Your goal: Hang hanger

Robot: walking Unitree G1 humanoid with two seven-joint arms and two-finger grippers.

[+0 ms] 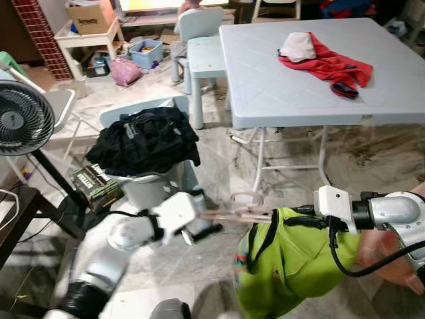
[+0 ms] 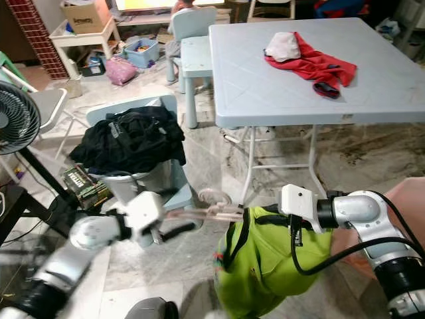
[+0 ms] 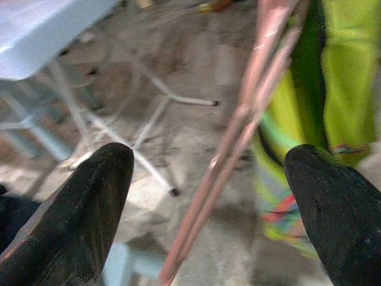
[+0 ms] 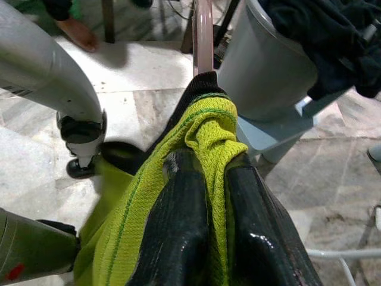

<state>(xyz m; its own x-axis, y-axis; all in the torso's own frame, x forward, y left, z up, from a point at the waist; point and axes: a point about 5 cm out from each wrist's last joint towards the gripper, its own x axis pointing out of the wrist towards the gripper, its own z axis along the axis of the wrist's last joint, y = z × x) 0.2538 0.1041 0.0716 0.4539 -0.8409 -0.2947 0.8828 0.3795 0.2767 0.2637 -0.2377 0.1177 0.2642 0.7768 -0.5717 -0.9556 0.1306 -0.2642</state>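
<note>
A pink hanger [image 1: 234,214] lies level between my arms, its hook [image 1: 246,197] pointing up. A lime-green garment [image 1: 285,266] hangs from it. My right gripper [image 4: 217,220] is shut on the garment's bunched shoulder, where the hanger's pink bar [image 4: 203,36] comes out of the cloth. My left gripper [image 3: 208,196] is open at the hanger's other end. Its fingers [image 3: 77,220] stand wide apart on either side of the pink rods [image 3: 238,119] without touching them. In the left eye view one black finger [image 1: 206,230] shows just under the bar.
A light-blue table [image 1: 265,86] ahead carries a red garment [image 1: 329,66] and a white cap. A grey bin [image 1: 156,186] under black clothes [image 1: 146,139] stands close on the left, beside a fan [image 1: 20,119]. A salmon-pink object [image 1: 392,259] is near my right arm.
</note>
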